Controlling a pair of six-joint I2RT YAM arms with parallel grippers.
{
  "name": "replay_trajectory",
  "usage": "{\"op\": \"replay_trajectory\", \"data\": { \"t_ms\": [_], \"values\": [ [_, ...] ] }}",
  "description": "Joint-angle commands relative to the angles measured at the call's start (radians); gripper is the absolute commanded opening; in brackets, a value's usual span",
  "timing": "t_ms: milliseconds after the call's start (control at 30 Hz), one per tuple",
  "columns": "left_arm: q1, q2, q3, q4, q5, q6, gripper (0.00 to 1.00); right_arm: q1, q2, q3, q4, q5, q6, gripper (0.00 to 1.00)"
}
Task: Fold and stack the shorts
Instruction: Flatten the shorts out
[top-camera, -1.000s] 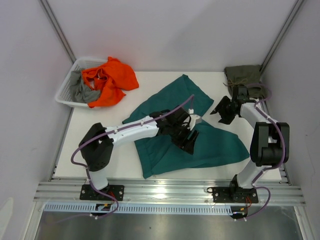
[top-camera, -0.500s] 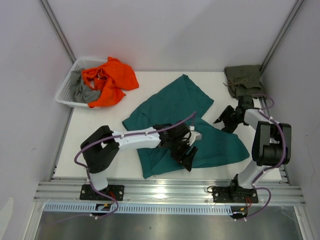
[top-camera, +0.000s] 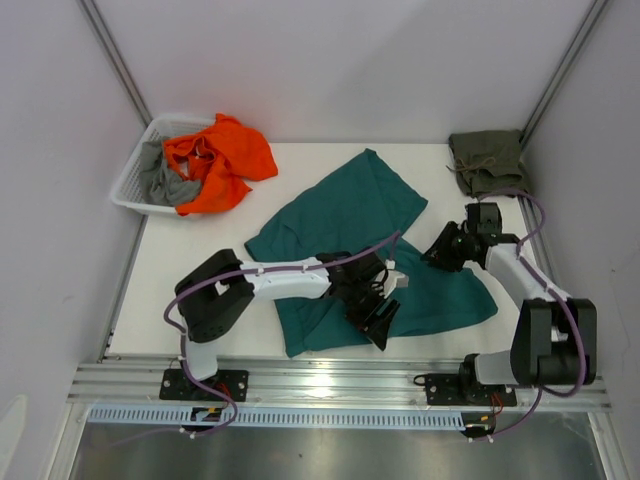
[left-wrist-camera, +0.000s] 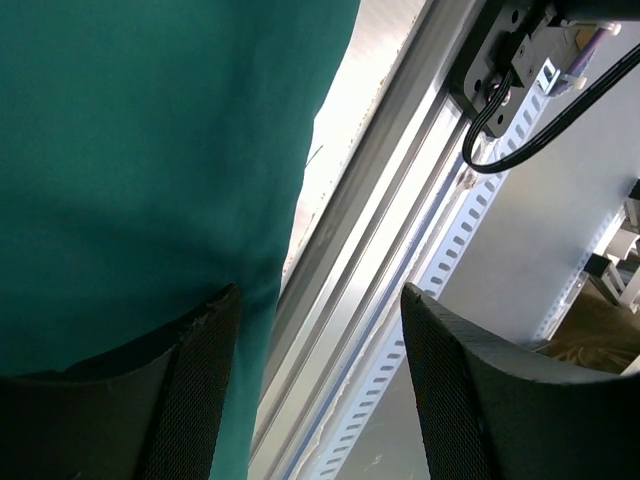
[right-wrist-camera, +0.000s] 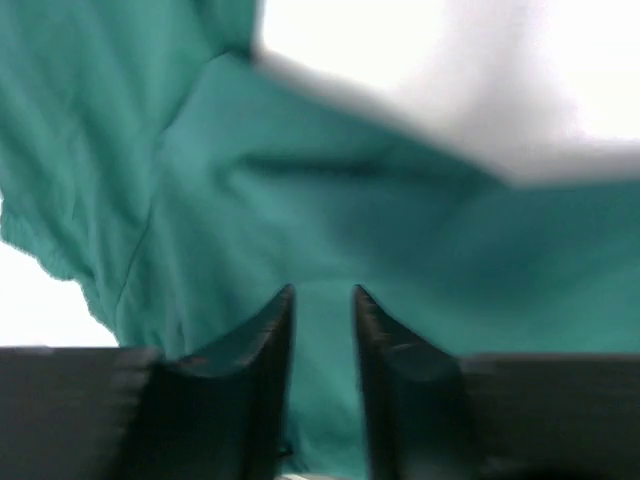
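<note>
The teal-green shorts (top-camera: 345, 225) lie spread flat mid-table, and their cord is not in view. The olive-green shorts (top-camera: 487, 160) lie folded at the back right corner. My left gripper (top-camera: 382, 322) is low at the teal pair's front edge. In the left wrist view it (left-wrist-camera: 320, 340) is open and empty, with its left finger (left-wrist-camera: 190, 390) over the teal cloth (left-wrist-camera: 140, 170). My right gripper (top-camera: 445, 250) hovers over the teal pair's right part. In the right wrist view it (right-wrist-camera: 320, 300) has its jaws a narrow gap apart, with blurred teal cloth (right-wrist-camera: 330, 180) below.
A white basket (top-camera: 131, 182) at the back left holds orange cloth (top-camera: 215, 160) and grey cloth (top-camera: 165, 180). An aluminium rail (top-camera: 330, 380) runs along the table's near edge and also shows in the left wrist view (left-wrist-camera: 380, 260). Frame posts stand at the back corners.
My left gripper has slid toward the near edge of the teal shorts. My right gripper has moved from beside the olive pair to above the teal pair, and its jaws have narrowed.
</note>
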Motion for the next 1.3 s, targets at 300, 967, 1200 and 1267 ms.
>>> {"op": "replay_trajectory", "data": {
  "t_ms": [300,967,1200,1267],
  "values": [
    [-0.006,0.034,0.093,-0.039,0.006,-0.011,0.68,0.048,-0.072,-0.039,0.004,0.088,-0.071,0.21],
    [-0.005,0.072,0.025,0.001,0.052,-0.044,0.67,0.056,0.296,0.22,0.134,-0.03,0.055,0.55],
    [-0.005,0.083,0.017,0.001,0.049,-0.054,0.67,0.056,0.259,0.11,0.19,-0.082,0.146,0.63],
    [-0.005,0.084,0.017,0.002,0.047,-0.054,0.67,0.057,0.23,0.082,0.191,-0.078,0.169,0.65]
  ]
}}
